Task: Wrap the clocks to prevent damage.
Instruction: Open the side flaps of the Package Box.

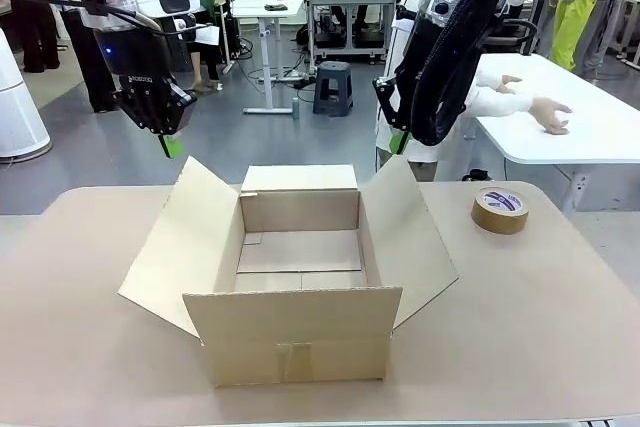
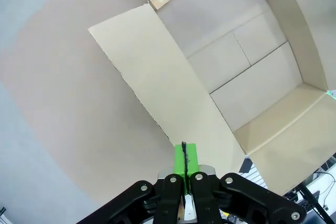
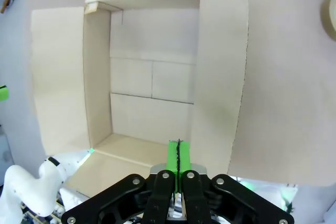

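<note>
Front view: an open cardboard box (image 1: 300, 277) stands mid-frame on the counter (image 1: 520, 337), a tape roll (image 1: 500, 210) at right. Left wrist view: the left end effector (image 2: 184, 158) is closed, empty. Right wrist view: the right end effector (image 3: 178, 156) is closed, empty; the box floor is bare. Where the clocks are I cannot tell; wrapping seems not started.
</note>
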{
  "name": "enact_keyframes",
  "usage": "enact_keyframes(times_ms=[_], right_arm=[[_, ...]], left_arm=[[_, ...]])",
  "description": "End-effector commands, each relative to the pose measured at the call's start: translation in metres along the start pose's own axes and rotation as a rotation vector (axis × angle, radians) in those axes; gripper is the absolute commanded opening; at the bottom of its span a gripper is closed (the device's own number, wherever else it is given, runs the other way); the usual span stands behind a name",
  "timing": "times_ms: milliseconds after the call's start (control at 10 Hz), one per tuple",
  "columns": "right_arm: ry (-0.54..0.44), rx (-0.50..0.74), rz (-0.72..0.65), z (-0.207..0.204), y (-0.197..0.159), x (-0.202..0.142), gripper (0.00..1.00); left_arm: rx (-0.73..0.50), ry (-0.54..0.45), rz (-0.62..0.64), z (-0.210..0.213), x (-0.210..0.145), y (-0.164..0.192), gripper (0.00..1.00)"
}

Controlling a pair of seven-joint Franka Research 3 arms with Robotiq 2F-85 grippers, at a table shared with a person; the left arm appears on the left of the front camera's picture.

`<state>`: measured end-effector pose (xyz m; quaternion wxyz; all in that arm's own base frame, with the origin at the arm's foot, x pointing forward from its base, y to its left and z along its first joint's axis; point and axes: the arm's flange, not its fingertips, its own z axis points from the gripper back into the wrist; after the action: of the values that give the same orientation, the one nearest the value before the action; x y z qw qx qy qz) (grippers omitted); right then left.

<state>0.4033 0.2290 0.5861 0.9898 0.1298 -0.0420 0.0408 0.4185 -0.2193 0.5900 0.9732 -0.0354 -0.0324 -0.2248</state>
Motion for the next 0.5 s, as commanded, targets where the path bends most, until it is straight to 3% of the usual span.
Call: enact_keyframes(times_ms=[0,400], right_arm=[[0.001,-0.019,-0.059,-0.025,-0.002,-0.002,0.01],[-0.055,-0.045,-0.198,-0.068,-0.001,0.001,0.01]], left_arm=[[0.027,-0.009,0.140,-0.013,0.004,-0.003,0.00],[0.186,-0.104,0.404,-0.044,-0.001,-0.019,0.00]])
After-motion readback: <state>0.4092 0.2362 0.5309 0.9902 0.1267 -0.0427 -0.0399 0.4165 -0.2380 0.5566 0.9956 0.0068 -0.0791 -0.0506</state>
